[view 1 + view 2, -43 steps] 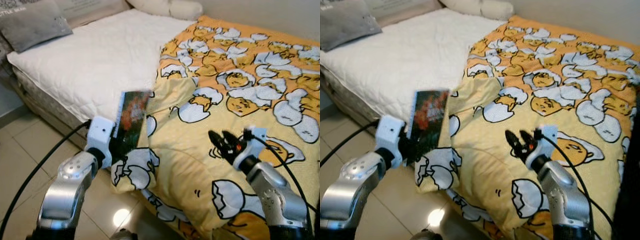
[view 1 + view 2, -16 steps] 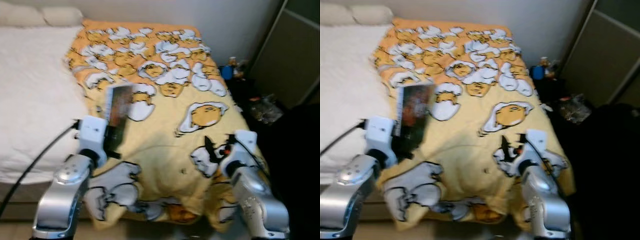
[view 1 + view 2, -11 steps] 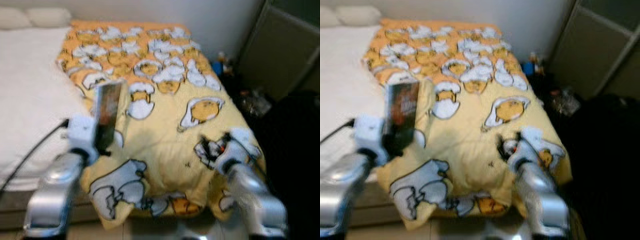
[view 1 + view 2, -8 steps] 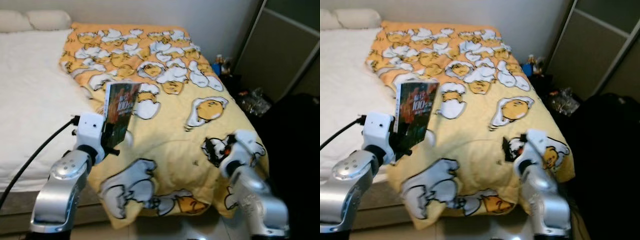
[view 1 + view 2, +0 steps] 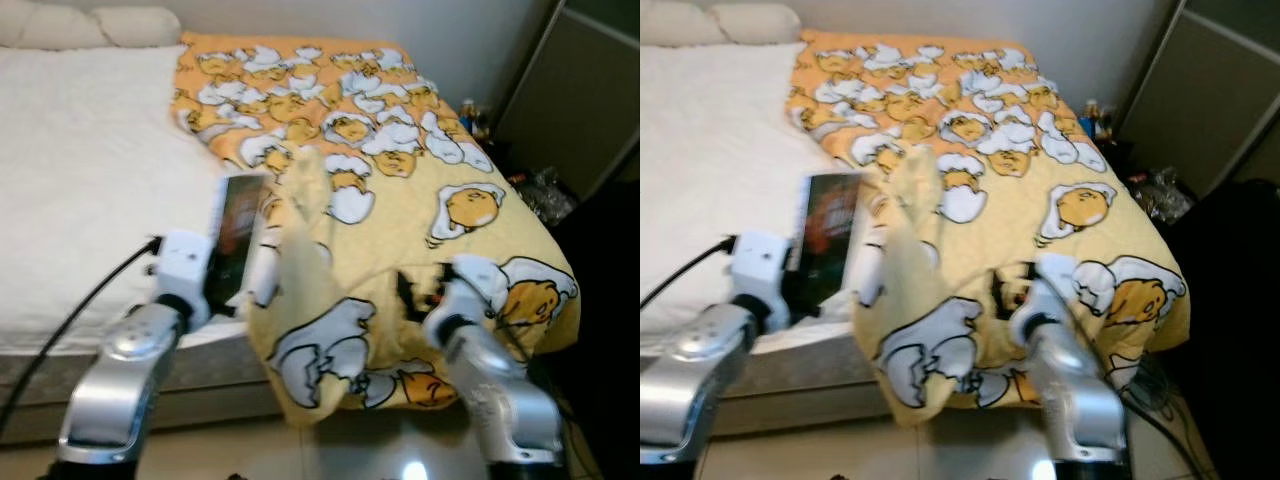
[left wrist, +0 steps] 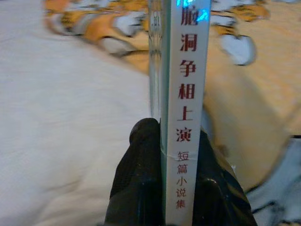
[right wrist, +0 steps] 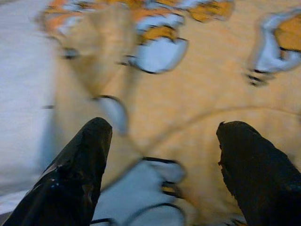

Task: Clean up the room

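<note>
Still gripping the book (image 5: 236,236) upright in the left pincer (image 6: 176,155); right pincer (image 7: 162,155) spread wide over the blanket (image 5: 420,160), now bunched up toward 12 o'clock.

Even indoor light falls on the bed (image 5: 90,170), whose white sheet reads bright without burning out. At five o'clock a small glare spot shines on the floor (image 5: 413,470), while the three o'clock side sinks into deep shadow. Both eye views are soft with motion blur (worst on the quilt (image 5: 380,180) fold at centre). The right wrist view is heavily smeared; the left wrist view keeps the book (image 6: 183,108) spine sharp, background unfocused.
</note>
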Robot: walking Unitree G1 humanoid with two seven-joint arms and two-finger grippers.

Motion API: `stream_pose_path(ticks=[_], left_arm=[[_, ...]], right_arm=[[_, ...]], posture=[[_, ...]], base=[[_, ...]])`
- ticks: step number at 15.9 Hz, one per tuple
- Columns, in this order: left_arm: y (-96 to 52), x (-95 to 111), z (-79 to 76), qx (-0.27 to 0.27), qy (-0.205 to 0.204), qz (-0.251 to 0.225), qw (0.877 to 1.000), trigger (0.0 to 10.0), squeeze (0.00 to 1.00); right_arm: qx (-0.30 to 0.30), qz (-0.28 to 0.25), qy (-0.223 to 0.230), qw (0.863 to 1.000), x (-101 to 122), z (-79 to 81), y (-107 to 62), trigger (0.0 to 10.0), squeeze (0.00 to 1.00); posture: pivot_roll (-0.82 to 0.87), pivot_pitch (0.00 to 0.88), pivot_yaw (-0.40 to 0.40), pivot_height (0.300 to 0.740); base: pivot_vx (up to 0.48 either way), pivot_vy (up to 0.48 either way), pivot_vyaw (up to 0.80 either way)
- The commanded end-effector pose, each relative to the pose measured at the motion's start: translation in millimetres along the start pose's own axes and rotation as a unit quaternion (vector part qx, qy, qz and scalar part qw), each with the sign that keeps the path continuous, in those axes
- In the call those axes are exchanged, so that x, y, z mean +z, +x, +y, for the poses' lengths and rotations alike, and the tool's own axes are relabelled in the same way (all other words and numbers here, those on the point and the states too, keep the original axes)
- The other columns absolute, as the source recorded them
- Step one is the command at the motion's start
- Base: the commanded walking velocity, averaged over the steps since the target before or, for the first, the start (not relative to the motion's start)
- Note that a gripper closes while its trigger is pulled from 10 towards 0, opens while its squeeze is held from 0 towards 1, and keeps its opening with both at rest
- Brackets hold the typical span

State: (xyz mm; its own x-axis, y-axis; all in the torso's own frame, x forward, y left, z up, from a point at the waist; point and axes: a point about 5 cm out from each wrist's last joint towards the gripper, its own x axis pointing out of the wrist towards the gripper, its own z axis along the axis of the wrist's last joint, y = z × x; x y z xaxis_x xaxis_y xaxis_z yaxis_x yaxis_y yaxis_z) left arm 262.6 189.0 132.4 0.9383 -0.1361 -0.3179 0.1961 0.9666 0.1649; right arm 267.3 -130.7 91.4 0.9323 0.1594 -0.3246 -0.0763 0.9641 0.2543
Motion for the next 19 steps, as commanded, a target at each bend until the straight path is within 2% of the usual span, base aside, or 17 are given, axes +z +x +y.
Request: stream_pose_path(ticks=[1,14,19], left_arm=[[2.4,14.1,-5.1,-0.006,0.004,-0.031,1.0,10.0,0.0],[2.7,9.0,-3.1,0.007,-0.002,-0.021,1.0,10.0,0.0],[3.6,8.8,-5.1,0.001,-0.003,-0.022,1.0,10.0,0.0]], right_arm=[[-0.02,-0.004,-0.012,1.0,4.3,-13.5,0.8,10.0,0.0],[-0.007,0.002,-0.007,1.0,-1.7,-12.5,0.6,10.0,0.0],[0.002,0.001,-0.018,1.0,-3.2,-10.1,1.4,10.0,0.0]], posture=[[-0.08,0.0,-0.039,0.74],[-0.08,0.0,-0.032,0.74],[-0.07,0.0,-0.036,0.74]], base=[[0.0,0.39,0.0],[0.0,0.393,0.0],[0.0,0.39,0.0]])
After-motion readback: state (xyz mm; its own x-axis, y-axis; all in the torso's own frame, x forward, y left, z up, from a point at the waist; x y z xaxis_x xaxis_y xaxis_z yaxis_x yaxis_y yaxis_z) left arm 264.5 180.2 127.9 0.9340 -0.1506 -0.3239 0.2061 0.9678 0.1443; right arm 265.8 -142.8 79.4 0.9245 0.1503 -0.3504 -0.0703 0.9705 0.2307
